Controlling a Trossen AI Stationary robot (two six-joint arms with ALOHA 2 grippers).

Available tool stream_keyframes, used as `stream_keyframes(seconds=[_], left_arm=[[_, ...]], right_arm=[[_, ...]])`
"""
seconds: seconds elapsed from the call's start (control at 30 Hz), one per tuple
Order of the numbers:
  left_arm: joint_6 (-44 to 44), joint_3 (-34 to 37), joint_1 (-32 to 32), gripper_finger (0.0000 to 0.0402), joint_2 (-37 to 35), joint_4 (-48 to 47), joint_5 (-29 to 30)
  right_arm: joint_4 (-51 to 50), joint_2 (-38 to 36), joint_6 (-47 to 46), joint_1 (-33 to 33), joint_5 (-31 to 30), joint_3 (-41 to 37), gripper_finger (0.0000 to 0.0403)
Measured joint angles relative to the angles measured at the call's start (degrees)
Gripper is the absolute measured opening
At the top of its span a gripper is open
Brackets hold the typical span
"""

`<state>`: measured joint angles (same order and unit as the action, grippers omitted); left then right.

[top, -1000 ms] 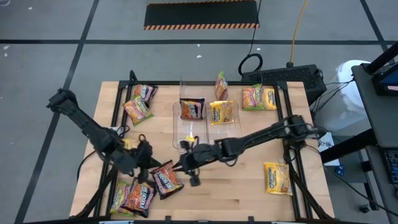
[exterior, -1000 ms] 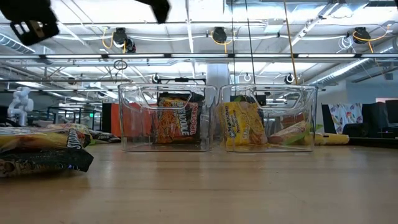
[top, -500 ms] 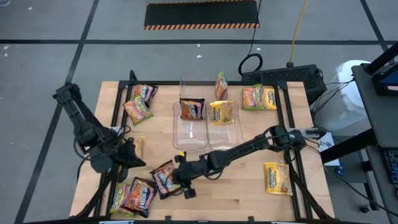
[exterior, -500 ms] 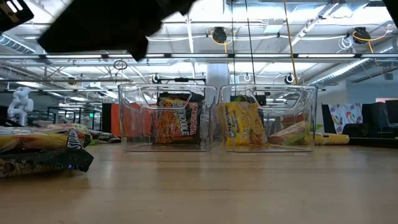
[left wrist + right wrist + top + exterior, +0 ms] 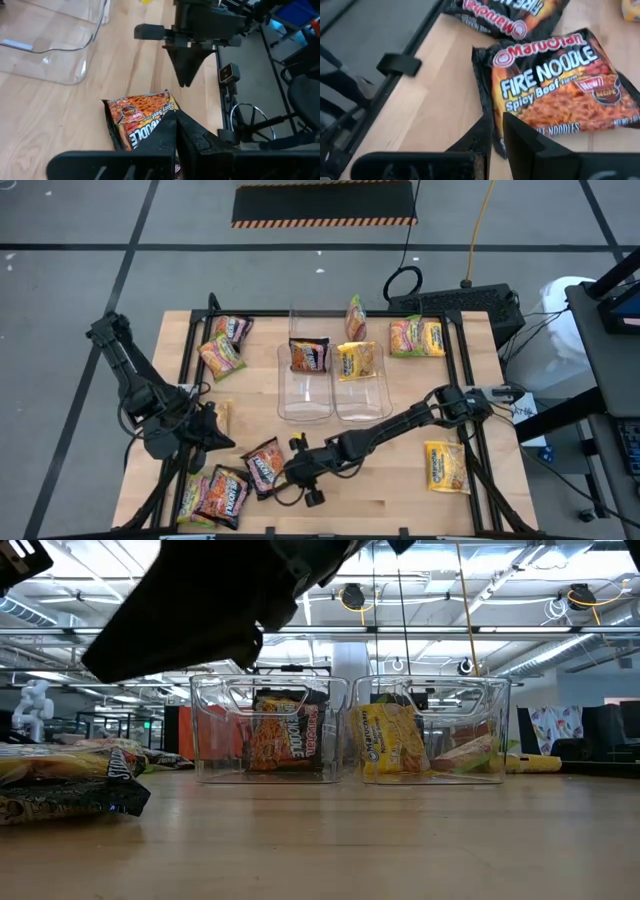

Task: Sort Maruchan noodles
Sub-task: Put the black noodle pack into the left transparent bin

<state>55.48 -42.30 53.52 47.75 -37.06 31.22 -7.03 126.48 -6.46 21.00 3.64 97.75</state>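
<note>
One dark noodle packet (image 5: 555,80) lies just beyond right hand (image 5: 496,131).

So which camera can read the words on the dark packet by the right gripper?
The right wrist view: the dark packet fills it, label readable, beside the right gripper. The high view shows it tiny; the left wrist view shows it partly hidden; the low view can't single it out.
</note>
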Motion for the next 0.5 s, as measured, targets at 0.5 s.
stream_keyframes(seconds=[0.5], left_arm=[[3.6,0.0,0.0,0.0001,0.0,0.8,0.0]], right_arm=[[11.8,0.0,6.9,2.2,-9.4,-8.8,0.0133]])
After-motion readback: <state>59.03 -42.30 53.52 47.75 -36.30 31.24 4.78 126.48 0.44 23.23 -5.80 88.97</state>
